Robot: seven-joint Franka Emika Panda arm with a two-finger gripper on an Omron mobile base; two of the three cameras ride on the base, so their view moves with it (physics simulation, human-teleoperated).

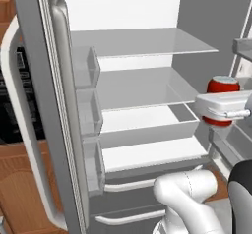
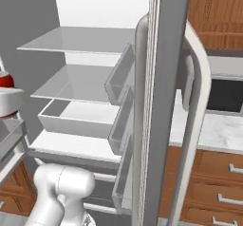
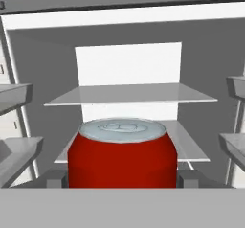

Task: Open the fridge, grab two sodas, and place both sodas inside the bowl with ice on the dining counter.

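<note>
You've got the fridge (image 1: 138,80) wide open in front of you, both doors swung out. The left door (image 1: 54,110) stands edge-on in the left base view, carrying three clear bins (image 1: 87,66) stacked one above another, with its long white curved handle (image 1: 22,130) on the outside. The right door (image 2: 163,101) does the same in the right base view, again three bins (image 2: 121,73) and a white handle (image 2: 201,101).

Inside, count two glass shelves (image 1: 142,41), an open white crisper tray (image 1: 152,127) below them, and a white floor under that. Two drawer handles (image 1: 133,185) show below the opening.

Now the can: you have one soda (image 3: 122,155), red with a silver top, upright and sitting right between the finger tips in the hand view. The gripper (image 3: 122,179) has its two dark fingers (image 3: 53,178) pressed on either side of the can, so the jaws are closed on it. From the left base view that soda (image 1: 222,86) rides at the far right, level with the second shelf, out in front of the compartment and held by the white hand (image 1: 224,107). In the right base view you catch just a sliver of red (image 2: 4,80) at the left edge.

Over on the right, a marble counter (image 2: 218,130) sits on wooden drawers (image 2: 213,173).
</note>
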